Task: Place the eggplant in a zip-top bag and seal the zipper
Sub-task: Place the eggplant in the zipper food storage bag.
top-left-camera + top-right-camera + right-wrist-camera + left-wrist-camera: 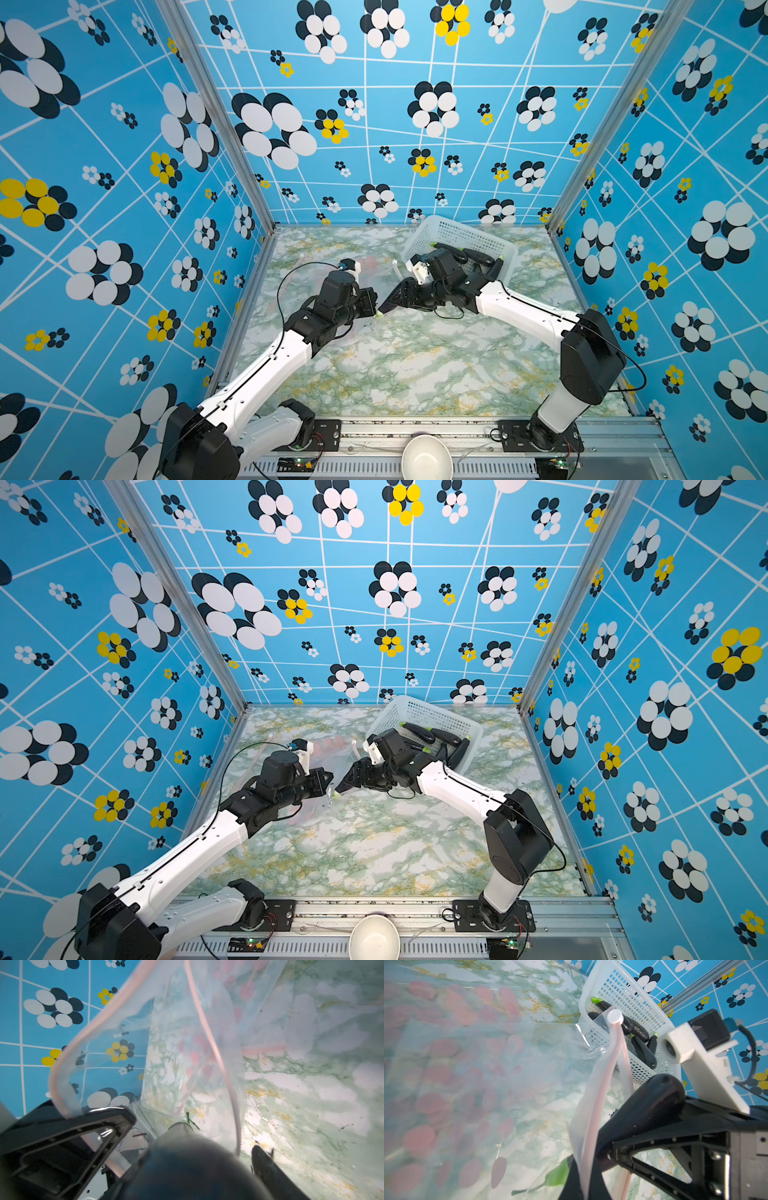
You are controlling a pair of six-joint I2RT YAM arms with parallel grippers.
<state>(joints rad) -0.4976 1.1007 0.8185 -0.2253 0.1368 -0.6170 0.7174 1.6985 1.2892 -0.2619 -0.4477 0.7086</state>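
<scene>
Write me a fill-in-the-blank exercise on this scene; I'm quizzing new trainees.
The left tool pinches the clear ___. The eggplant at the right tool has a ___ stem. Other eggplants lie in a white ___.
Missing: bag; green; basket.

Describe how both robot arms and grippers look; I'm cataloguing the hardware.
Left arm and right arm: white shell links, bulky black joints, thin black cables looping alongside. Each wrist carries a white camera bracket. Left gripper and right gripper are black, with hollow triangular-framed fingers.
</scene>
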